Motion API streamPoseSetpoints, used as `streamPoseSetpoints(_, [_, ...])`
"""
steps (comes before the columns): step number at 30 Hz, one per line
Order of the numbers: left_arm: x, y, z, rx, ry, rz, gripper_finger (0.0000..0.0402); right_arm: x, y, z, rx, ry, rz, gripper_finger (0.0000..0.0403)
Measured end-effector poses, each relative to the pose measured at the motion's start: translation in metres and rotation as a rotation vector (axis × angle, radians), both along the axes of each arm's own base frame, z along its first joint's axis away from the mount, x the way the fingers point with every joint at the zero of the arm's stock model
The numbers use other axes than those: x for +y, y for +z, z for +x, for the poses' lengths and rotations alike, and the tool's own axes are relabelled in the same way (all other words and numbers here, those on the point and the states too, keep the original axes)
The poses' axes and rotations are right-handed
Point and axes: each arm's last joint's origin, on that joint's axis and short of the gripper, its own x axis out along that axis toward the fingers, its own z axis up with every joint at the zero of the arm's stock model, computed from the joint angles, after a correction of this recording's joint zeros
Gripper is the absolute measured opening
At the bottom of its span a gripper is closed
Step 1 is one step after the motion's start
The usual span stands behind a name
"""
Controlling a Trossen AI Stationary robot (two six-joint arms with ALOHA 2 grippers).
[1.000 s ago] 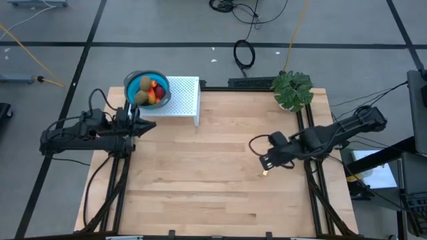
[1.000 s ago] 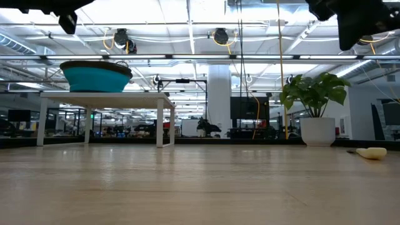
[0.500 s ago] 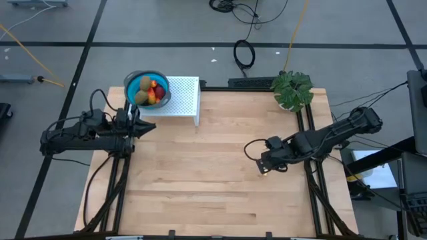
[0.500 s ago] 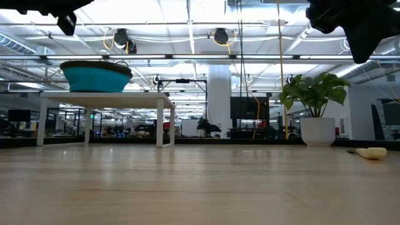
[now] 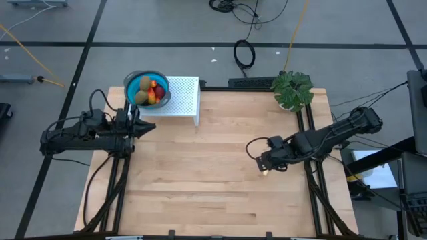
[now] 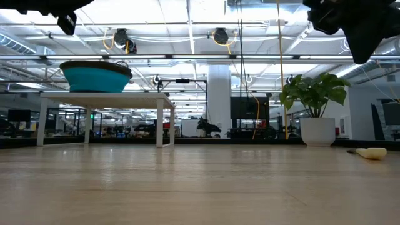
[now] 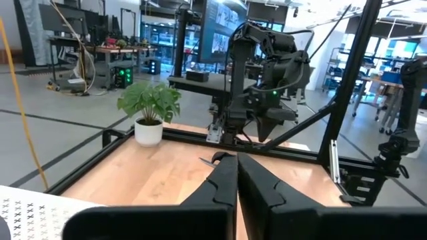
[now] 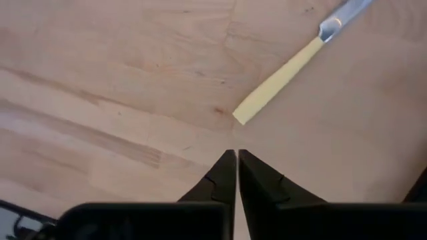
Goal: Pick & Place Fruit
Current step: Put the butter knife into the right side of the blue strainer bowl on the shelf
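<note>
Several fruits: the fruit (image 5: 151, 93) sits piled in a teal bowl (image 5: 135, 85) on a white stand (image 5: 185, 99) at the table's far left corner; kiwi ovals and red and orange pieces show.
Step in hand: judged, none is being carried; no loose fruit shows on the boards, so the placing looks done or paused.
Right gripper: right gripper (image 8: 236, 157) hangs over the right side of the table, fingers pressed together and empty, tips well above a pale yellow utensil (image 8: 275, 83).
Left gripper: left gripper (image 7: 237, 160) waits at the left edge near the stand, fingers pressed together, empty.
Next move: likely turning the right gripper over the utensil; the utensil is no fruit.
Surface: light wooden table (image 5: 200, 173), black-framed.
Room: potted plant (image 5: 292, 89) at the far right corner; grey floor with cables, open workshop beyond.
</note>
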Motion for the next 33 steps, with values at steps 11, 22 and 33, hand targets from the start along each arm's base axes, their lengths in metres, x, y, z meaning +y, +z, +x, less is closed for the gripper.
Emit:
streamPoseSetpoints(11, [-0.001, 0.000, 0.000, 0.000, -0.034, 0.008, 0.0010, -0.002, -0.017, -0.005, 0.060, -0.227, 0.020, 0.0128])
streamPoseSetpoints(22, [-0.001, 0.000, 0.000, 0.000, -0.034, 0.008, 0.0019, -0.009, -0.053, -0.012, 0.120, -0.395, 0.015, 0.0225])
streamPoseSetpoints(33, [-0.001, 0.000, 0.000, 0.001, -0.034, 0.005, 0.0021, -0.016, -0.094, -0.011, 0.044, -0.448, 0.066, 0.0203])
